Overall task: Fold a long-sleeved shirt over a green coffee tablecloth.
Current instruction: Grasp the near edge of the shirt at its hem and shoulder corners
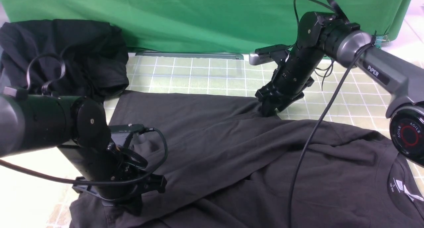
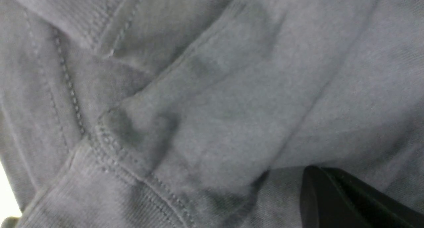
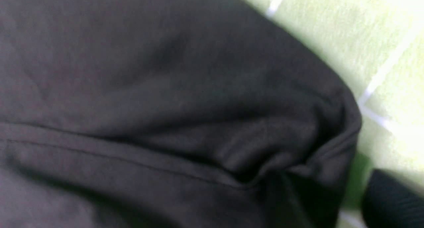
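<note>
The charcoal-grey long-sleeved shirt (image 1: 232,161) lies spread and wrinkled over the green coffee tablecloth (image 1: 198,75), collar and neck label at the near right; its chest print is hidden. My left gripper (image 1: 134,208) presses down into the shirt's near left corner. The left wrist view shows only stitched cuff fabric (image 2: 139,175) and one black finger (image 2: 331,201), so its state is unclear. My right gripper (image 1: 268,113) touches the shirt's far edge. There one finger (image 3: 391,201) rests on the tablecloth (image 3: 381,39), a gap apart from the bunched hem (image 3: 298,155); the other finger is hidden.
A blacker heap of other garments (image 1: 66,52) sits at the far left. A plain bright green cloth (image 1: 198,19) hangs along the back. A cable (image 1: 311,138) from the right arm droops over the shirt.
</note>
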Robot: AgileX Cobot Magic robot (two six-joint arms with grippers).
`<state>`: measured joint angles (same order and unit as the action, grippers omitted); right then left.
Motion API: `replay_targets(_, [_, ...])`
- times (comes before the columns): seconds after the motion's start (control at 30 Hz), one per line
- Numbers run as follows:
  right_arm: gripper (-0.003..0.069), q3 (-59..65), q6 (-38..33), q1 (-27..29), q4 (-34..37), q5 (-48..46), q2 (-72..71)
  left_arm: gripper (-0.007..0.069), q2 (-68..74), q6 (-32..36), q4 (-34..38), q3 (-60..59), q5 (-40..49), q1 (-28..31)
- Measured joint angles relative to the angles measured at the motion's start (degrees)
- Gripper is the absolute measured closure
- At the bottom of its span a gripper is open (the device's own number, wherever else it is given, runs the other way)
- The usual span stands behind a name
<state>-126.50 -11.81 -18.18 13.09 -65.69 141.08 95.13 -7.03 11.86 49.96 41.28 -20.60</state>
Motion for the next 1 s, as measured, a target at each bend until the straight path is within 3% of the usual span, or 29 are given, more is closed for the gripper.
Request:
replay_targets(0.03, [0.0429, 0.0, -0.2, 0.0, 0.4, 0.3, 0.1, 0.0633, 0.0, 0.0, 0.0, 0.0, 0.0, 0.0])
replay_targets(0.07, [0.0537, 0.0, -0.7, 0.0, 1.6, 0.9, 0.1, 0.0633, 0.0, 0.0, 0.0, 0.0, 0.1, 0.0])
replay_targets(0.17, [0.0632, -0.1, -1.7, 0.0, 4.1, 1.9, 0.1, 0.0633, 0.0, -0.1, 0.0, 0.0, 0.1, 0.0])
replay_targets(0.33, [0.0642, -1.5, -2.8, 0.0, 4.3, 1.9, 0.3, 0.0633, 0.0, -0.1, -0.3, 0.0, 0.2, 0.0])
replay_targets(0.67, [0.0638, -6.5, -2.9, 0.0, -3.1, 5.2, 0.5, 0.0631, 0.0, -0.2, -0.8, 0.1, 1.4, 0.0])
replay_targets(0.73, [0.0615, -6.5, -2.7, 0.0, -3.4, 6.9, 0.7, 0.0631, 0.0, -0.2, -0.8, 0.1, 1.4, 0.0])
replay_targets(0.8, [0.0523, -6.6, -2.5, 0.0, -4.0, 8.1, 1.0, 0.0631, -0.1, -0.2, -1.1, 0.1, 1.7, 0.0])
replay_targets(0.83, [0.0512, -6.6, -2.5, 0.0, -4.0, 8.0, 1.0, 0.0631, -0.1, -0.2, -1.1, 0.1, 1.7, 0.0])
replay_targets(0.87, [0.0407, -6.8, -2.1, 0.0, -4.4, 6.8, 0.6, 0.0631, -1.1, -0.2, -1.7, 0.2, 2.4, 0.0])
replay_targets(0.93, [0.0312, -6.8, -1.8, 0.0, -4.7, 3.6, -0.6, 0.0631, -2.9, -0.4, -2.4, 0.4, 3.5, 0.0])
replay_targets(1.0, [0.0277, -7.0, -1.6, 0.0, -5.4, 0.3, -2.2, 0.0631, -5.3, -0.5, -2.8, 0.4, 4.6, 0.0])
